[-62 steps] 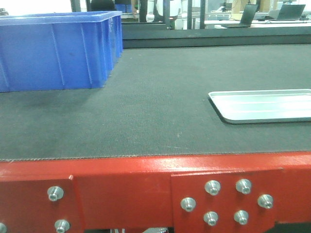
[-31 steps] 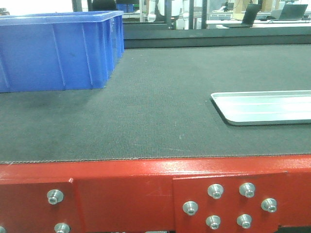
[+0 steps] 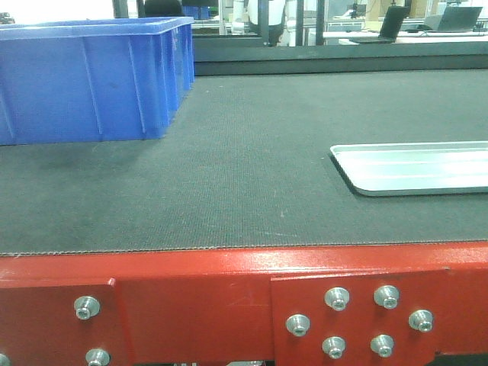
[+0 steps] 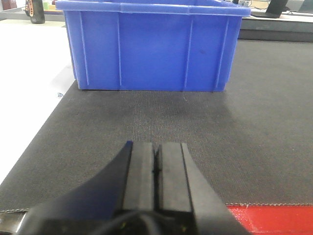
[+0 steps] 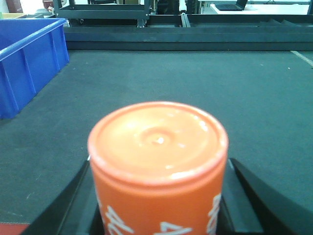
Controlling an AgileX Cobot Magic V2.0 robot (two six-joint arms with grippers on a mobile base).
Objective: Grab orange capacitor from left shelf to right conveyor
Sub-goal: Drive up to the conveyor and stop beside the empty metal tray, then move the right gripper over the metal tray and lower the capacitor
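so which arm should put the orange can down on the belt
Right. The right gripper holds the orange can, with the belt just ahead. The left gripper is shut and empty, facing the blue bin.

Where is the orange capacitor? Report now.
Right wrist view: the orange capacitor is held in the right gripper short of the right conveyor, blue bin ahead-left.
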